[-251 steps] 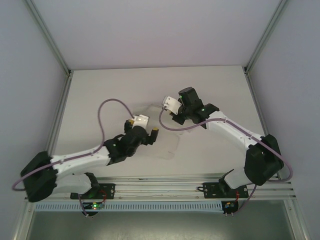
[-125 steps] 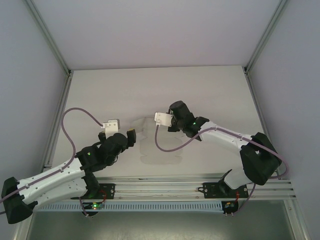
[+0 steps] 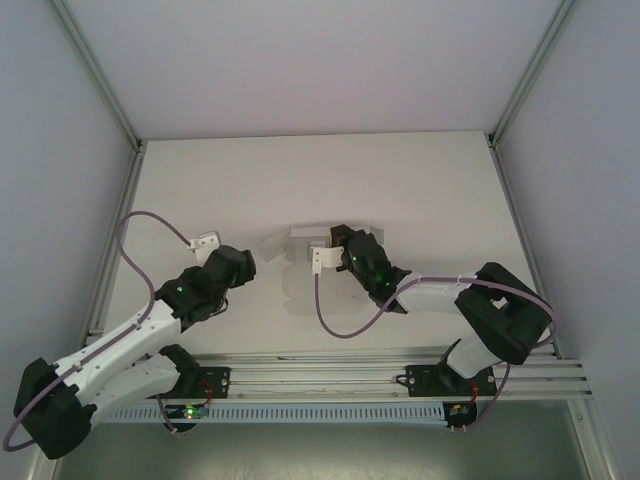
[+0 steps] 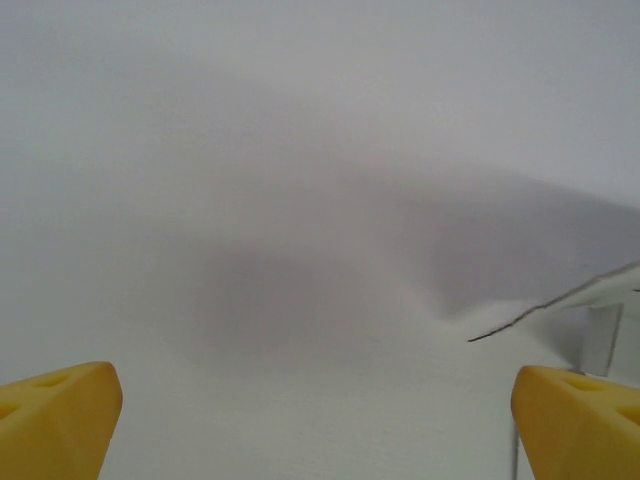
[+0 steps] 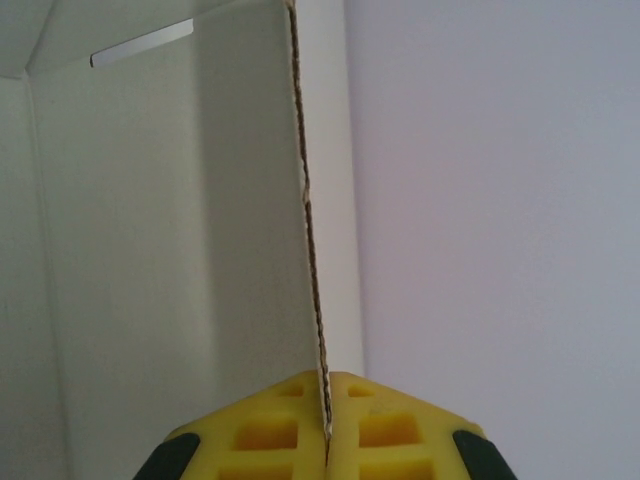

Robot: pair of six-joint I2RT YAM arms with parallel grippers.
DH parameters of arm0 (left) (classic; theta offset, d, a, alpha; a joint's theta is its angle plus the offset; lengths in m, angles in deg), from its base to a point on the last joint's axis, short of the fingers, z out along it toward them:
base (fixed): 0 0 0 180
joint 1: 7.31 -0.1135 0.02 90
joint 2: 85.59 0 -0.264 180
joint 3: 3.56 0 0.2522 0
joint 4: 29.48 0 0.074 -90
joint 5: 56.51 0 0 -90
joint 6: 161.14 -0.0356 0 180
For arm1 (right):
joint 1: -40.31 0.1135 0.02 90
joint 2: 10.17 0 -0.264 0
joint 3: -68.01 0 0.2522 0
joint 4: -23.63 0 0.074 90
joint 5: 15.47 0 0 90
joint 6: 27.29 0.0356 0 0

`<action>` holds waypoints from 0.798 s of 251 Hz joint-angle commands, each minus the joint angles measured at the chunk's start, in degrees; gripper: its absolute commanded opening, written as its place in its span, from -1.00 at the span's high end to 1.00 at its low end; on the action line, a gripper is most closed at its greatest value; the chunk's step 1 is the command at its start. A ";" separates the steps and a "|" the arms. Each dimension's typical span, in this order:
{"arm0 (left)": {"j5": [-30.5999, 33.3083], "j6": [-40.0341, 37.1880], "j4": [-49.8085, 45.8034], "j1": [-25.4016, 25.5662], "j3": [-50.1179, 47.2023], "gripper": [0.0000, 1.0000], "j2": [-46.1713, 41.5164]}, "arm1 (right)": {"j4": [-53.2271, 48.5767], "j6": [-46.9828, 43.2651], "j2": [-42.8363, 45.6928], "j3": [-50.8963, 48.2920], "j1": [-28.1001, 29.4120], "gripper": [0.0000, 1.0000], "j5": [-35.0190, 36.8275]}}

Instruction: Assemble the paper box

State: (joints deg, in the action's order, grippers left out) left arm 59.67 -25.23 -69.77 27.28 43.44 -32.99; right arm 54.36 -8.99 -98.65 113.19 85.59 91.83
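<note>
The paper box is thin white card, partly folded, lying mid-table with flaps raised. My right gripper is shut on one upright wall of it. In the right wrist view the card's edge runs straight down into the closed yellow fingertips, and a slot shows in the panel to the left. My left gripper stands left of the box, apart from it. In the left wrist view its yellow fingertips are spread wide with nothing between them, and a corner of the box shows at the right.
White table inside a frame with aluminium posts along the left and right sides. Purple cables loop off both wrists. The mounting rail runs along the near edge.
My left arm has pulled back to the left, away from the box. My right gripper has come nearer and leftward, and the card has folded up with it.
</note>
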 commanded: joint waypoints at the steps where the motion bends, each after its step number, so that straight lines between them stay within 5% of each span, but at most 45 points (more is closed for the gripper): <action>1: -3.87 -1.66 3.56 -2.74 2.67 -1.00 1.63 | 14.64 -5.24 -3.83 -3.81 0.93 1.00 2.29; 80: -11.03 -4.82 12.89 -15.51 4.78 -1.00 13.81 | 23.01 -8.87 -8.88 -6.76 2.44 1.00 3.63; 132: -22.47 -15.42 21.01 -15.77 6.96 -1.00 24.22 | 21.80 -7.87 -8.10 -6.49 2.58 1.00 4.77; 200: -34.96 -22.32 31.77 -15.71 4.46 -0.76 29.12 | 16.42 -5.54 -6.48 -5.68 2.61 1.00 3.79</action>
State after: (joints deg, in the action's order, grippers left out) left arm 32.56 -41.82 -45.66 12.03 49.06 -5.08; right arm 73.84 -15.63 -106.22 106.90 87.47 96.11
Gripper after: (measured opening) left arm 0.892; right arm 0.050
